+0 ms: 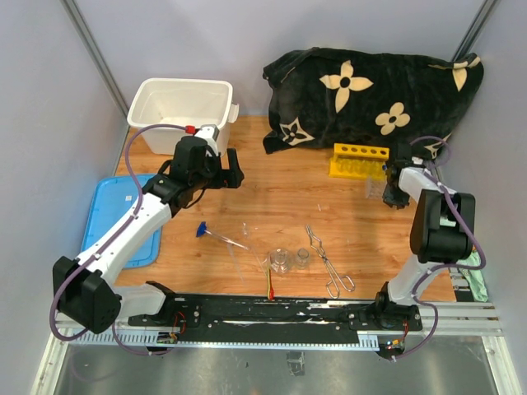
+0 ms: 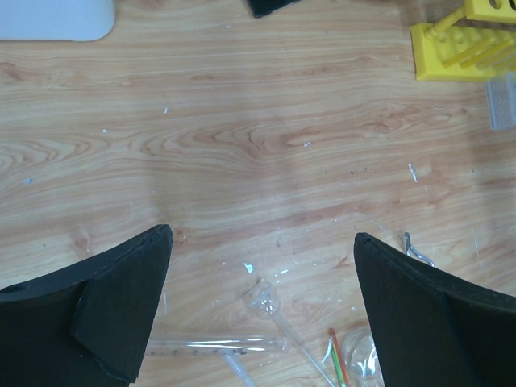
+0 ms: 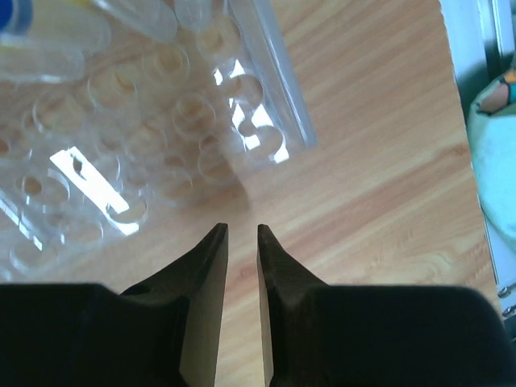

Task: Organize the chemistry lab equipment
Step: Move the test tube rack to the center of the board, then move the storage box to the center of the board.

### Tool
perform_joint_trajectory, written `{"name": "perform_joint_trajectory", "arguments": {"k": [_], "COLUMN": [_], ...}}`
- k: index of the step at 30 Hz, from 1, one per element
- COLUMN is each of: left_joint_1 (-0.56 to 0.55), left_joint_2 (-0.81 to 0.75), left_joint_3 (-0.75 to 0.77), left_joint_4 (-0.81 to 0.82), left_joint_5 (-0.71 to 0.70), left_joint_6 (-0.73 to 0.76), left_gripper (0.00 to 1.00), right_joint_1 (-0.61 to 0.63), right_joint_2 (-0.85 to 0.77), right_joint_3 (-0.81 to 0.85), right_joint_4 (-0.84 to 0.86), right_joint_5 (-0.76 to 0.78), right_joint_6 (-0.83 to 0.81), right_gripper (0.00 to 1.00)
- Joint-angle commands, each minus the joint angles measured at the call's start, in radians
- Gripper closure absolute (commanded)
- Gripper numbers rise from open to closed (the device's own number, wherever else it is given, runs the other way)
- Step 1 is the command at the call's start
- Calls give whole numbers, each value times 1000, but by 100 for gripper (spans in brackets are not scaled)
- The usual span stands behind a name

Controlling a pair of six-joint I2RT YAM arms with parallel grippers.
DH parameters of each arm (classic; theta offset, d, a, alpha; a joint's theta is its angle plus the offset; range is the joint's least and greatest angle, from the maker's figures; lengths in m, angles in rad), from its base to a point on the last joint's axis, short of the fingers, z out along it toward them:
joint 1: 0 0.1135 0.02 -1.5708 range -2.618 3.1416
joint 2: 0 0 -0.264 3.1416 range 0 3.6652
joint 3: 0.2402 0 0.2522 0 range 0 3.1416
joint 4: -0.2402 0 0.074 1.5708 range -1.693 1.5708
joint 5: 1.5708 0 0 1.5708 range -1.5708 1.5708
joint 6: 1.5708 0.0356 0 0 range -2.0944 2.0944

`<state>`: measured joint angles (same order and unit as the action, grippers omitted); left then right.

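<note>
The yellow holed tube rack [image 1: 358,160] stands at the back right, with the clear plastic rack [image 1: 376,188] just in front of it. My right gripper [image 1: 394,197] hovers at that clear rack [image 3: 145,121]; its fingers [image 3: 242,230] stand a narrow gap apart with only bare wood between them. A blue cap [image 3: 12,12] shows at the rack's top left. My left gripper [image 2: 262,242] is wide open and empty above the table. Below it lie clear tubes [image 2: 214,347] and a thin glass rod [image 2: 270,305]. Two small beakers [image 1: 281,261], metal tongs [image 1: 328,263], a red-tipped stick [image 1: 269,284] and a blue-capped tube [image 1: 216,234] lie near the front.
A white tub [image 1: 179,111] stands at the back left, and a blue tray [image 1: 123,218] lies at the left edge under my left arm. A black flowered cloth [image 1: 370,90] is heaped at the back right. Something green [image 3: 496,153] lies off the table's right edge.
</note>
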<state>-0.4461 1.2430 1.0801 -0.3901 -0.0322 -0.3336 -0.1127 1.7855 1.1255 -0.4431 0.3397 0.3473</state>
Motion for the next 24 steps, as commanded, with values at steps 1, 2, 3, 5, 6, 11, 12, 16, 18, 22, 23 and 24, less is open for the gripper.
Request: {"name": "perform_joint_trajectory", "arguments": {"k": [1,2,3,5,6,11,12,16,18,22,23,24], "left_joint_1": [9,9,9,10,10,27,39,131,164,179,181,179], "left_joint_2": [-5,-6,-9,-13,-12,30,52,189,288,482,535,596], "left_joint_3": [27,32,38,52,62,174,211,374,472,721,811,861], "left_joint_4": [29,26,23,19,13,-29,-40,-82,-110,-206,-234,-270], "left_joint_5": [8,8,10,15,13,-24,-29,39,56,-13,-35,-61], "left_joint_6": [2,-2,-6,-12,-16,-11,-10,-32,-39,-15,-3,7], "left_gripper": [1,1,1,1,1,1,1,1,1,1,1,1], "right_joint_1": [-11,-4,9,34,48,90,98,175,199,226,235,243], "right_joint_2": [-178,-229,-288,-403,-459,-700,-731,-814,-846,-884,-893,-902], "right_joint_3": [-69,-89,-108,-132,-138,-140,-137,-125,-130,-151,-157,-163], "right_joint_4": [-54,-67,-81,-120,-142,-207,-221,-281,-295,-307,-303,-298], "right_joint_5": [-53,-66,-79,-117,-137,-306,-334,-354,-357,-434,-445,-454], "right_joint_6": [18,19,19,18,17,-26,-36,-91,-106,-125,-122,-119], "right_gripper": [77,77,77,76,75,73,72,71,69,65,64,64]}}
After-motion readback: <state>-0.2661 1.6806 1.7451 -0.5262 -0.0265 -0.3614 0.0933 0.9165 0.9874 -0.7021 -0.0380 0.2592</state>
